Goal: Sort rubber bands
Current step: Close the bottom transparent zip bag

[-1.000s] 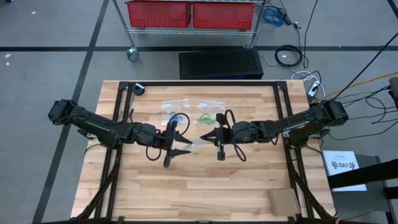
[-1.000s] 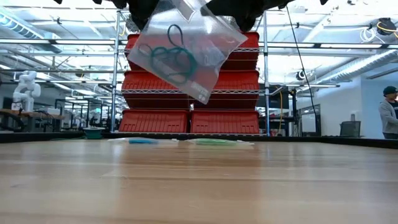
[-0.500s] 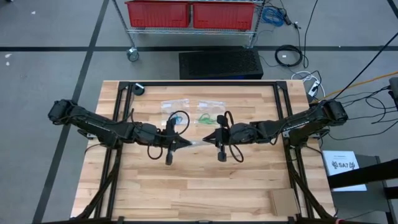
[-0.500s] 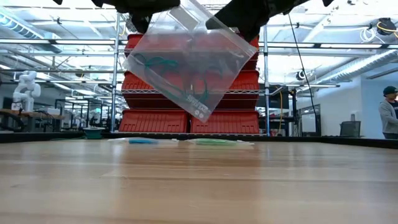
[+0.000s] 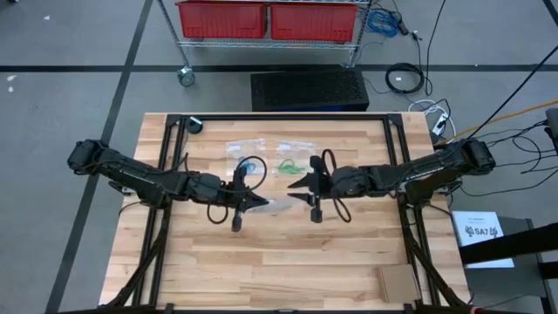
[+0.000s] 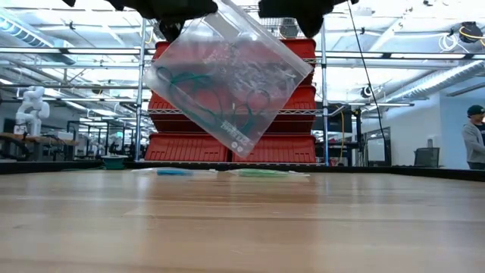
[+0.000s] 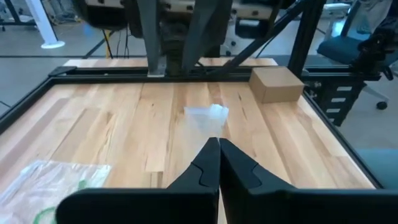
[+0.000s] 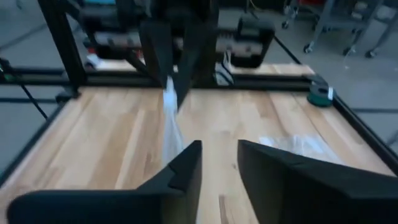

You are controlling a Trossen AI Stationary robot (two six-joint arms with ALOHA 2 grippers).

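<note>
A clear plastic bag [image 6: 227, 76] with dark green rubber bands [image 6: 198, 85] inside hangs above the table's middle. My left gripper [image 5: 263, 202] is shut on it. My right gripper [image 5: 295, 187] stands open just right of the bag, its fingers [image 8: 186, 162] apart with nothing between them. From the right wrist the bag [image 8: 171, 121] shows edge-on. Two more clear bags lie flat on the far part of the table, one with blue bands [image 5: 244, 146] and one with green bands [image 5: 292, 162]. My left gripper pinches the bag's upper corner [image 6: 182, 30] between its two fingers, coming roughly level from the table's left. Past the shut fingertips only a crumpled bit of the plastic [image 7: 208, 115] shows. The bag hangs tilted below the fingers, clear of the table.
A black frame [image 5: 288, 117] rims the table. A small cardboard box [image 5: 397, 281] sits at the near right corner and a dark roll [image 5: 195, 125] at the far left. Bare wood lies in front. A person [image 6: 475, 136] stands far off in the room.
My left gripper has shut on the bag's corner. My right gripper has opened, let go of the bag and drawn back toward the table's right edge. The bag has swung round and now hangs from the left gripper alone.
</note>
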